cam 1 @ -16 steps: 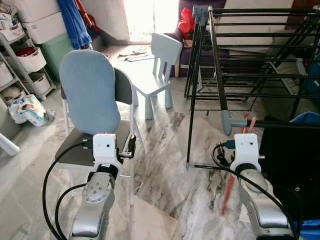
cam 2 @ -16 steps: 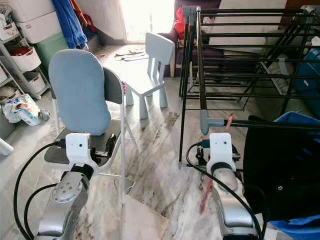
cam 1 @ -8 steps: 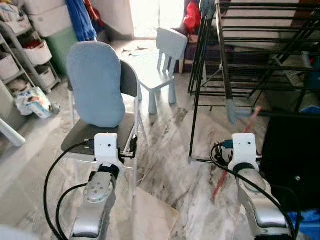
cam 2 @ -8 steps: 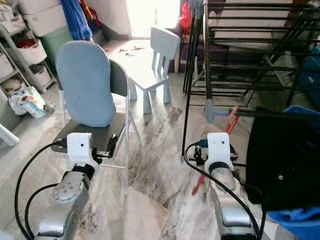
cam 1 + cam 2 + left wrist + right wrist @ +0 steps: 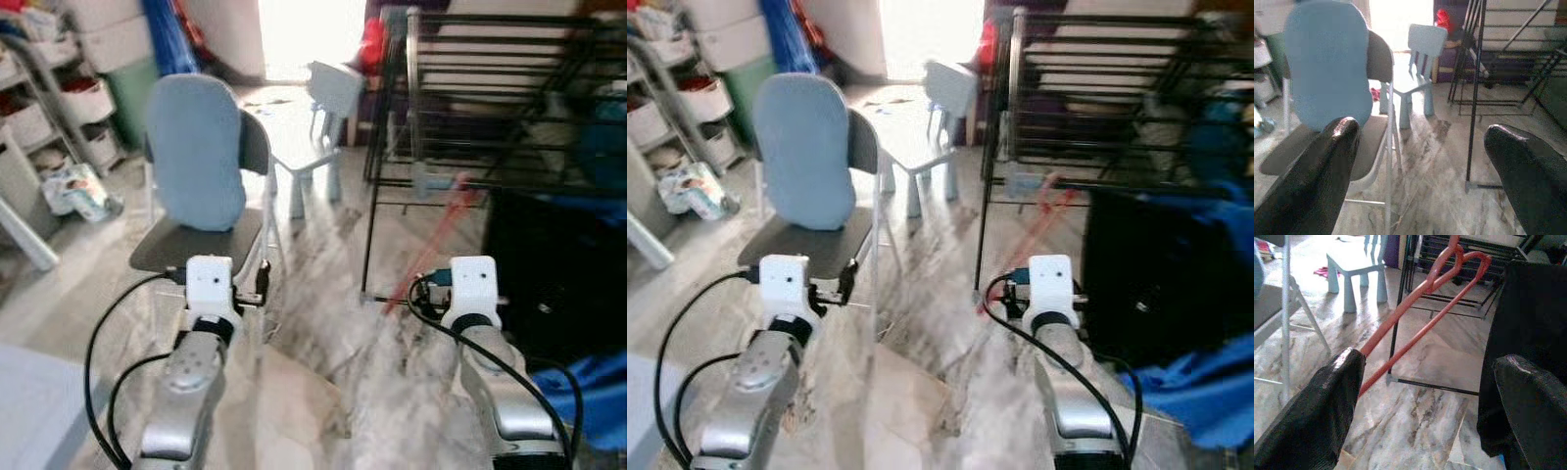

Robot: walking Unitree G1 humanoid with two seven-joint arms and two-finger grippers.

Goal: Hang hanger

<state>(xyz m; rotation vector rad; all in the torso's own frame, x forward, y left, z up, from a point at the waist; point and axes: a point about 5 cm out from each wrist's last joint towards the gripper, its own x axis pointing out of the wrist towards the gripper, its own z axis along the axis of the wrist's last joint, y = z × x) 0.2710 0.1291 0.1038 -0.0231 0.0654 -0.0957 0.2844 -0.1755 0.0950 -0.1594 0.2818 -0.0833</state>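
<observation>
While the robot's backing away, the hanger (image 5: 1415,318) hangs on the rack ahead of the right gripper (image 5: 1425,401). Its jaws look wide apart, grip released. Left gripper (image 5: 1420,166) idle, jaws apart. Next move, probably: back further away.

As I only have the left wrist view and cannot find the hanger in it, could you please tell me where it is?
Observer: The thin red hanger hangs from the rack ahead of the right gripper, whose fingers stand wide apart.
Operator: Thank you. Which way does its hook point?
Observer: Towards the black metal drying rack, where it hangs on a bar.
Operator: Is anything hanging on that rack?
Observer: Yes, a black garment hangs from it on the robot's right, beside the hanger.
</observation>
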